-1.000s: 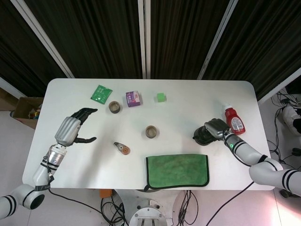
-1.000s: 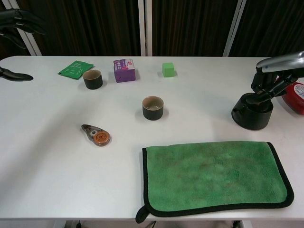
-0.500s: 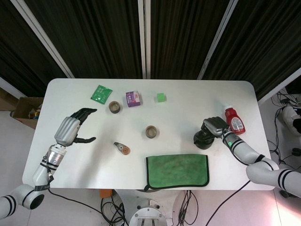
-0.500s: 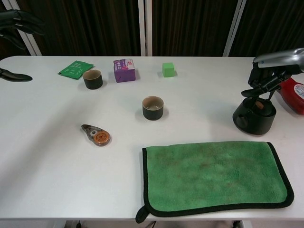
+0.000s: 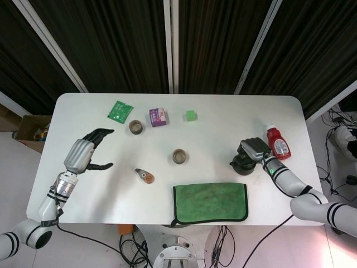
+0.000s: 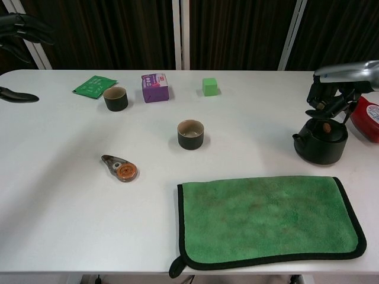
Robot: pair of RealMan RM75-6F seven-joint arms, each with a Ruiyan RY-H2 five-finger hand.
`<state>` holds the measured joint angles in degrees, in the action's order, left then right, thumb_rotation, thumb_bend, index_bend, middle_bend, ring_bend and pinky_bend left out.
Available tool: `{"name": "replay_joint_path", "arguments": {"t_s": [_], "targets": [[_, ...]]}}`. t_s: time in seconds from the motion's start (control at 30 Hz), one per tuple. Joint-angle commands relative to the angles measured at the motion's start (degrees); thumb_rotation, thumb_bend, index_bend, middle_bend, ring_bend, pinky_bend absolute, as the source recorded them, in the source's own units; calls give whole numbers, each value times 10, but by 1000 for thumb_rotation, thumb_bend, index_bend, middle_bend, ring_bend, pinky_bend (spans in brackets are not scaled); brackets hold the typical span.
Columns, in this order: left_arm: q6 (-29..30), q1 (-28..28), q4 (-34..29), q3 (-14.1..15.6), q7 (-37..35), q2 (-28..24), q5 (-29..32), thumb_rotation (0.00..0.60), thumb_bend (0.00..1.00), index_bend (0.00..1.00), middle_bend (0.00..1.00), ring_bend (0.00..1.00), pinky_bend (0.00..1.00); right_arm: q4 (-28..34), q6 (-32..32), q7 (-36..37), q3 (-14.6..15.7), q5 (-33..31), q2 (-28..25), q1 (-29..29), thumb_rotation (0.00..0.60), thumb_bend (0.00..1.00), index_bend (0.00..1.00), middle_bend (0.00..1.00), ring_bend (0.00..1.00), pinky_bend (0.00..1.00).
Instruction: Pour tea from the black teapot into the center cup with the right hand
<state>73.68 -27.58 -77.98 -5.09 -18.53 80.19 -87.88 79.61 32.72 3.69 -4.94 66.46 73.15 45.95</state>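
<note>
The left hand (image 5: 86, 153) hangs above the far left part of the white desk (image 5: 100, 190), well to the left of the center cup (image 6: 190, 134), released, with its fingers apart and nothing in them. A green packet (image 6: 94, 86) lies flat, far left of the cup and behind it. A second dark cup (image 6: 115, 99) stands upright just right of that packet, left of the center cup and further back. A small brown-and-orange tape dispenser (image 6: 120, 167) lies on the desk to the front left of the center cup, apart from it. A purple box (image 6: 155, 87) stands behind the center cup, slightly left. The center cup itself stands upright near the middle of the desk, its mouth open upward; its contents cannot be made out. A green cube (image 6: 209, 86) sits behind the cup, slightly right. A green cloth (image 6: 266, 219) with a dark border lies flat to the front right of the cup, not touching it. The black teapot (image 6: 321, 141) stands upright on the desk well to the right of the cup, just behind the cloth's far right corner, spout toward the cup. The right hand (image 6: 333, 94) sits over the teapot's top with fingers curled down at the lid; whether it is actually grasping the pot I cannot tell. A red bottle (image 5: 278, 142) lies furthest right of the cup, just beyond the teapot.
</note>
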Motion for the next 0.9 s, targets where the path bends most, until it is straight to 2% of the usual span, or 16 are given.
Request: {"name": "replay_joint_path", "arguments": {"t_s": [0.03,0.4,0.5,0.9], "targets": [[-1,0,1,1,0,1,0,600,64,163,184,163,304,-5,2,4,0,3,5,-3,515,600,911,919,766,454],[-1,0,4,1,-2,3,0,600,64,168,183,163,304,-3,17,20,-9,23,0,-7,516,742,929,921,766,474],[-1,0,5,1,-3,3,0,600,64,169,184,163,304,5,22,25,-14,25,-6,-7,545,776,933,924,766,476],[6,5,17,1,-19,9,-1,600,64,171,184,163,303,33,5,-2,-44,1,-11,33,564,789,941,928,771,488]]}}
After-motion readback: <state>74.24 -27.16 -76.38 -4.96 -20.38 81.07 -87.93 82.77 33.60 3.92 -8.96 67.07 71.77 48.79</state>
